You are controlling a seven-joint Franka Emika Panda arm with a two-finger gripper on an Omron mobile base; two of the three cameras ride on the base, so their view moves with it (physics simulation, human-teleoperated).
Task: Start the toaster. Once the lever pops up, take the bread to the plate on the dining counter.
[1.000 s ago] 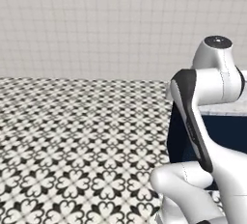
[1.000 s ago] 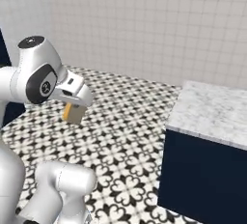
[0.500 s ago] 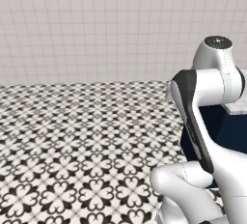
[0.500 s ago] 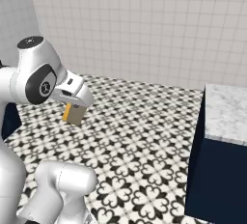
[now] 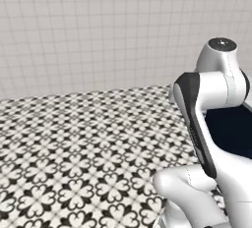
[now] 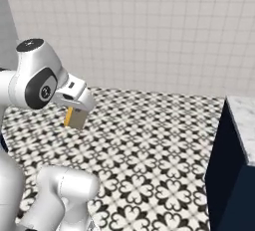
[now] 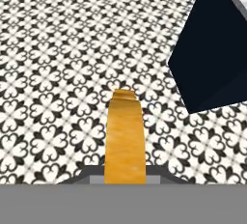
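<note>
The bread point(image 6: 76, 118) is held clenched in the gripper point(image 6: 75, 109), hanging below it over the patterned floor point(image 5: 74, 148), well apart from any surface. In the hand view the slice point(image 7: 125, 138) is seen edge-on, its golden-orange crust rising between the jaws (a grip across the flat faces, presumably chosen so the slice cannot swing). The dining counter point(image 6: 244, 120), a marble worktop on a navy base, is seen at the right edge; delivery to it is judged not yet done.
</note>
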